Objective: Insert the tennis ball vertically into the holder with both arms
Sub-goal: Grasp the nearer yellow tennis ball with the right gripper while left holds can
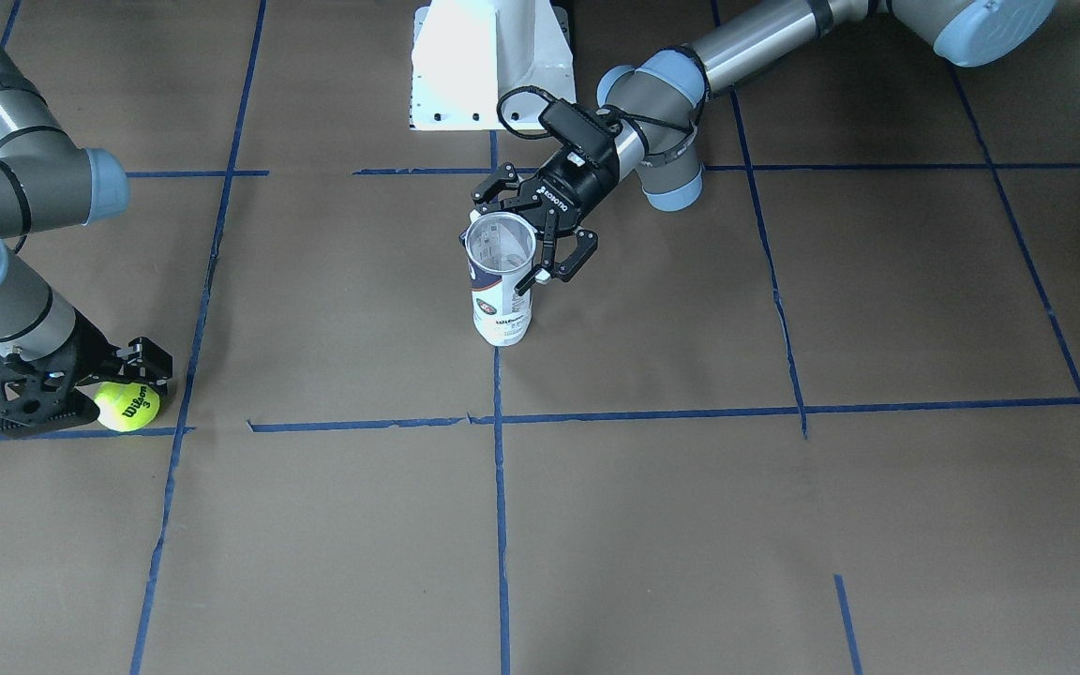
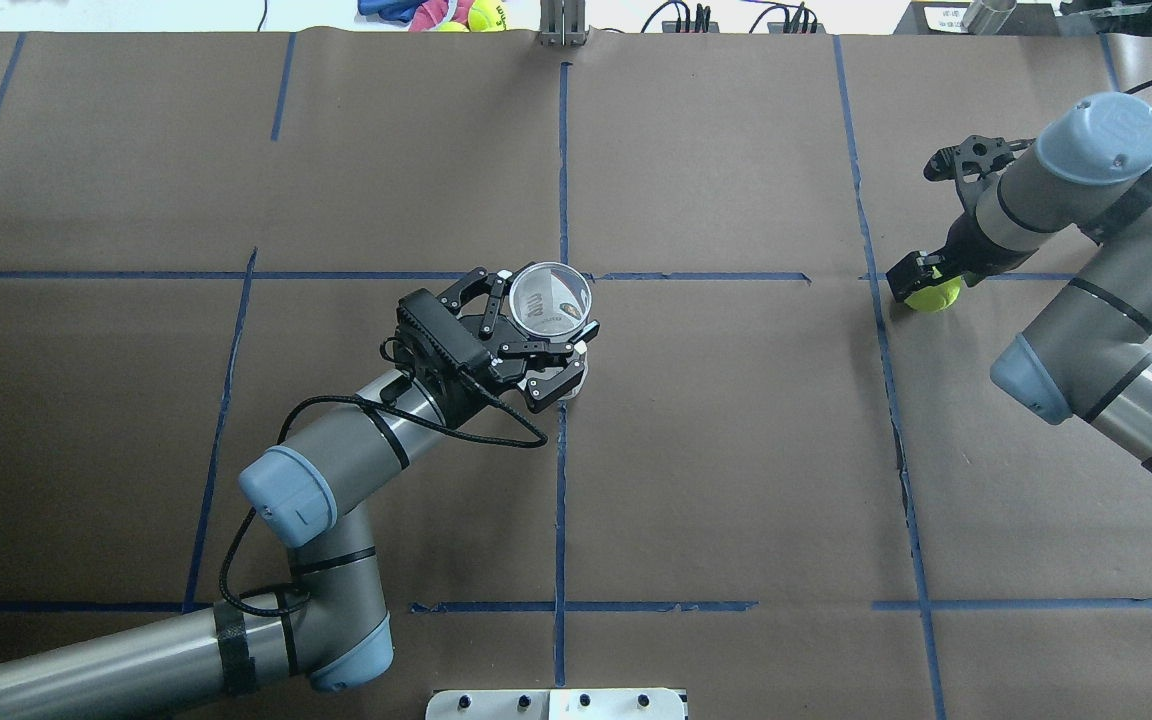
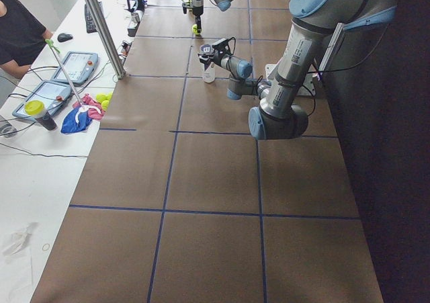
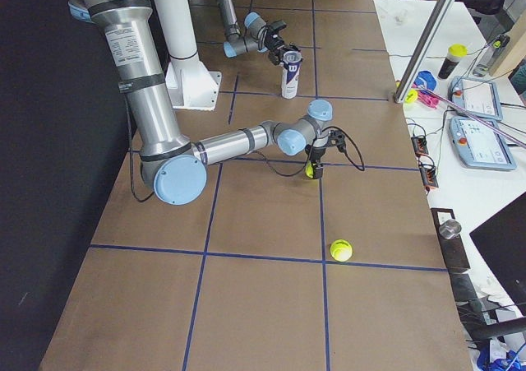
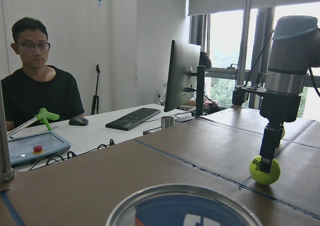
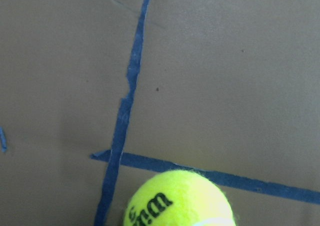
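Right, the left jaws are clamped on the can (image 1: pixel 501 300), a finger (image 2: pixel 548 383) on either side just under the metal rim. The can stands upright with its open mouth up, on a blue tape line (image 1: pixel 652 412) near the middle of the table (image 1: pixel 690 525). The left wrist view looks straight across that rim. The left arm (image 2: pixel 336 450) reaches in low and bent at the elbow, a black cable looping off its wrist.

Over at the robot's right end, the right jaws point down at the ball (image 1: pixel 127 405). One finger (image 1: pixel 38 398) is hard against it and the other is just behind it. Whether they are actually pinching it, I cannot tell. The ball sits on the table beside a crossing of tape lines, its black print facing the front camera, well apart from the can. The right arm (image 2: pixel 1086 200) folds down over it from above.

Further out, a second ball (image 4: pixel 341 249) lies loose on the table, apart from both arms. The white pedestal (image 1: pixel 488 66) stands at the robot's side of the table. Beyond the far edge, a man in a black shirt (image 5: pixel 37 85) sits at a desk with a monitor (image 5: pixel 182 75) and keyboard (image 5: pixel 132 118).
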`<state>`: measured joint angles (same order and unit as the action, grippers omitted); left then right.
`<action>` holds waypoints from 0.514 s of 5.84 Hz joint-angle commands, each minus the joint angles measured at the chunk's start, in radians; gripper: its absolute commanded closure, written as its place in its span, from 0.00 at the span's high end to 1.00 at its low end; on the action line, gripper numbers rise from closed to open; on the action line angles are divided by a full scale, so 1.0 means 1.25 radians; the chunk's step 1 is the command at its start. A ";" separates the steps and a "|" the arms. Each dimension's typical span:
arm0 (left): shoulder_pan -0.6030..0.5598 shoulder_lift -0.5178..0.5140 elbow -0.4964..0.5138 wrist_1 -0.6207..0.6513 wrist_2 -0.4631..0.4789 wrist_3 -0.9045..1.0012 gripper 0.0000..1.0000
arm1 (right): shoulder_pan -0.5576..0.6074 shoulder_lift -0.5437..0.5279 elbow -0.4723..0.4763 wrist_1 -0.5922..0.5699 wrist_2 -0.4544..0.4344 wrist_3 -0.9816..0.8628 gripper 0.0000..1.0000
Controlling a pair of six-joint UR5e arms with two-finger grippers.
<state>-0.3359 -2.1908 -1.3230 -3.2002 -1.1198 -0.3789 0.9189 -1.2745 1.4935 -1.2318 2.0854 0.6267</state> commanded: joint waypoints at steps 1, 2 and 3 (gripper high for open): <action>0.000 0.003 0.001 0.000 0.000 -0.001 0.92 | -0.007 0.003 -0.003 0.001 -0.018 -0.002 0.71; 0.000 0.004 0.001 0.000 0.000 -0.001 0.92 | -0.006 0.005 -0.002 0.001 -0.030 -0.002 0.29; 0.001 0.003 0.001 0.000 0.000 -0.001 0.92 | -0.003 0.007 0.033 0.001 -0.031 0.003 0.03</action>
<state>-0.3354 -2.1871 -1.3224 -3.1999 -1.1198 -0.3803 0.9125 -1.2681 1.5039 -1.2304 2.0518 0.6262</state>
